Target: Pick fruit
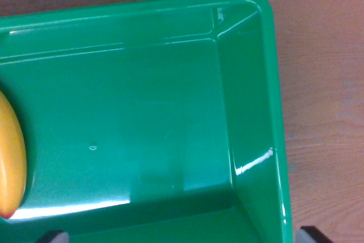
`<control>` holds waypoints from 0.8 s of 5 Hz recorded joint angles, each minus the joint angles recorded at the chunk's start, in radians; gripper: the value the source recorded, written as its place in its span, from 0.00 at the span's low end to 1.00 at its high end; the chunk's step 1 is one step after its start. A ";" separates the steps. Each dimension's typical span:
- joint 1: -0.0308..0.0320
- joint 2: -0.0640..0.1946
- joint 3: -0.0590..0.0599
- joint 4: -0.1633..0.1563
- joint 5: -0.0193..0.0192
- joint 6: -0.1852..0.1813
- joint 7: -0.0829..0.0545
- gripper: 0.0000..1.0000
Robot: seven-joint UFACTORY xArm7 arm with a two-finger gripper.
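The wooden bench [324, 72] runs along the top and the wrist view's right. On it sits a green plastic bin [250, 112], glossy, with no writing readable. The camera looks straight down into it. A yellow-orange fruit [10, 160], reddish at its lower tip, lies on the bin floor at the wrist view's left edge, mostly cut off. Only two dark tips of the pincer [182, 236] show at the bottom corners, spread wide apart, holding nothing; the fruit lies just above the left tip
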 joint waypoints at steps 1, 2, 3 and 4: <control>0.0000 0.000 0.000 0.000 0.0000 0.000 0.000 0.00; 0.0049 0.007 0.004 -0.014 0.0019 -0.021 0.000 0.00; 0.0049 0.007 0.004 -0.014 0.0019 -0.021 0.000 0.00; 0.0106 0.015 0.008 -0.030 0.0041 -0.046 0.001 0.00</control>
